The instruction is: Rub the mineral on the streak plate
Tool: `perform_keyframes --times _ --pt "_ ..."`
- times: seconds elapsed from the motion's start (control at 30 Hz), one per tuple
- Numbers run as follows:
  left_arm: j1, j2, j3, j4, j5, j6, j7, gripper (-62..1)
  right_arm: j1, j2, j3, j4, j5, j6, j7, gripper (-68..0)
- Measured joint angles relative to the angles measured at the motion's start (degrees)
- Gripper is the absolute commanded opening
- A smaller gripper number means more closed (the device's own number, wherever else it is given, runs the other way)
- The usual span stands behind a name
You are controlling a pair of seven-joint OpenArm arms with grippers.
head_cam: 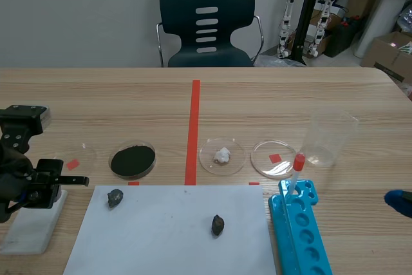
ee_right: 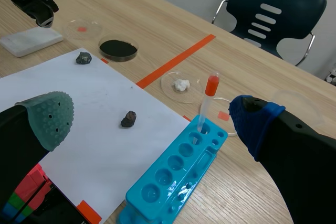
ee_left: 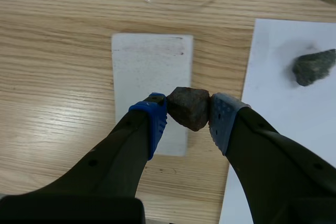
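My left gripper [ee_left: 188,115] is shut on a dark brown mineral [ee_left: 189,106], pinched between its blue pads. It hangs over the near end of the white streak plate [ee_left: 150,69], which carries a few faint marks. In the scene view that gripper [head_cam: 44,191] is at the far left, above the plate [head_cam: 27,230]. My right gripper [ee_right: 152,120] stands open with nothing between its fingers, to the right of the white paper and the blue rack, facing them; the scene view shows only a blue pad [head_cam: 400,203] at the right edge.
The white paper [head_cam: 167,243] holds a grey rock [head_cam: 115,197] and a dark rock [head_cam: 217,225]. Behind it stand dishes of black powder [head_cam: 132,160] and a white lump [head_cam: 222,156], an empty dish [head_cam: 273,158], a beaker [head_cam: 328,136] and a blue tube rack [head_cam: 301,233].
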Motion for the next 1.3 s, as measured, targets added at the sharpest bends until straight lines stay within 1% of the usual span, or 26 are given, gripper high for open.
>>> perform_keyframes --times 0.13,0.23,0.3,0.47,0.5,0.93,1.0,1.07,1.2,1.3 --pt "-2.9 0.0 0.0 -4.6 -0.3 -0.3 1.3 -52.4 0.0 0.0 0.0 0.0 0.0 0.0 0.0 -5.4" --pt "-4.5 0.1 0.0 -7.2 -0.3 -1.4 1.4 -52.4 0.0 0.0 0.0 0.0 0.0 0.0 0.0 -5.4" --pt "-5.6 0.3 -0.1 -9.1 -0.4 -3.0 1.6 -52.4 0.0 0.0 0.0 0.0 0.0 0.0 0.0 -5.4" --pt "-7.7 1.6 -0.2 -13.3 -0.8 -3.4 1.3 -52.4 0.0 0.0 0.0 0.0 0.0 0.0 0.0 -5.4" --pt "-8.0 1.7 -0.2 -13.9 -0.8 -4.1 1.2 -52.4 0.0 0.0 0.0 0.0 0.0 0.0 0.0 -5.4" --pt "-9.1 1.9 -0.2 -18.9 -0.9 -4.9 -1.9 -52.4 0.0 0.0 0.0 0.0 0.0 0.0 0.0 -5.4" --pt "-9.5 1.8 -0.5 -19.7 -1.5 -5.9 -1.6 -52.4 0.0 0.0 0.0 0.0 0.0 0.0 0.0 -5.4" --pt "-9.9 1.8 -0.7 -20.1 -1.9 -6.0 -1.2 -52.4 0.0 0.0 0.0 0.0 0.0 0.0 0.0 -5.4" --pt "-9.9 1.8 -0.7 -20.2 -1.9 -7.3 -1.2 -52.4 0.0 0.0 0.0 0.0 0.0 0.0 0.0 -5.4" --pt "-9.9 1.5 -0.7 -20.2 -3.0 -8.4 -1.2 -52.4 0.0 0.0 0.0 0.0 0.0 0.0 0.0 -5.4"
